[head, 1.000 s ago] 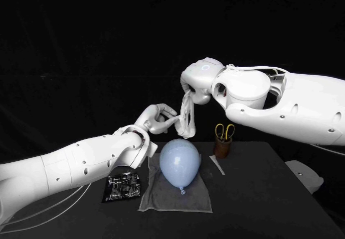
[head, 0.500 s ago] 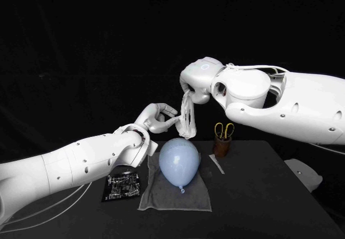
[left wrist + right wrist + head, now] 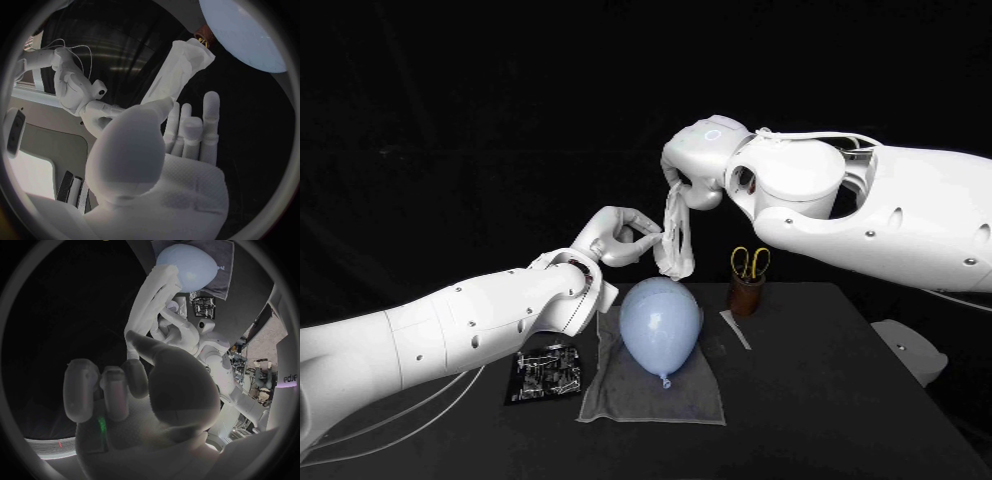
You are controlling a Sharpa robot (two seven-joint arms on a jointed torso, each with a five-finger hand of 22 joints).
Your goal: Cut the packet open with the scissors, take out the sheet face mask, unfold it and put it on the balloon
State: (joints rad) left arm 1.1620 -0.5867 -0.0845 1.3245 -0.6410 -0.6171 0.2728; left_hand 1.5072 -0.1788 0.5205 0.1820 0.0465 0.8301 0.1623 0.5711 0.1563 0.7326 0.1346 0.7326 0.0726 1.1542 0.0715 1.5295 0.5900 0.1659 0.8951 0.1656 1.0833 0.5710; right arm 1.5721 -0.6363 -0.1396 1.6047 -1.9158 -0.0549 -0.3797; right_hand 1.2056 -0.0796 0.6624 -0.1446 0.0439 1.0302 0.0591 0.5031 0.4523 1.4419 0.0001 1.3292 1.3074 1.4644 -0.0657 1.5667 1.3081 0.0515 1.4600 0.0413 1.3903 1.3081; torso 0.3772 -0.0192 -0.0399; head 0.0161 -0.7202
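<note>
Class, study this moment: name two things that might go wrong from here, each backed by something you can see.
1. The mask hangs as a narrow folded strip from the right hand, with the left hand at its lower part. Pulling it open might tear it or slip it loose.
2. The balloon lies unheld on a cloth. A push while laying the mask on it could roll it toward the scissors.
</note>
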